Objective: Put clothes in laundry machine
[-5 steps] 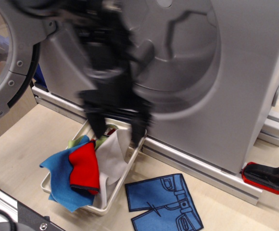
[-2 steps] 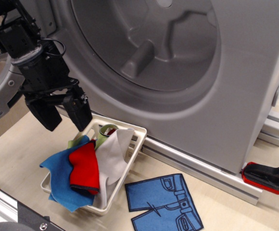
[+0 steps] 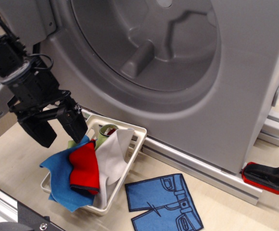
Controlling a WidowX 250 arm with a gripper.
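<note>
- The gripper [image 3: 57,131] is finished in matte black throughout, and two thick, blocky fingers [image 3: 75,124] with squared tips are seen on it.
- Above the fingers, a boxy black body of stacked, angular housings is seen (its surfaces are dull, not glossy).
- A paler grey ring is fitted around the wrist.
- A thin black cable is looped at the wrist, on the side facing the laundry machine [image 3: 235,96].

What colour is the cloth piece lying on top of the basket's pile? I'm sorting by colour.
Red, lying over the blue piece; the observation.image view shows it.
</note>
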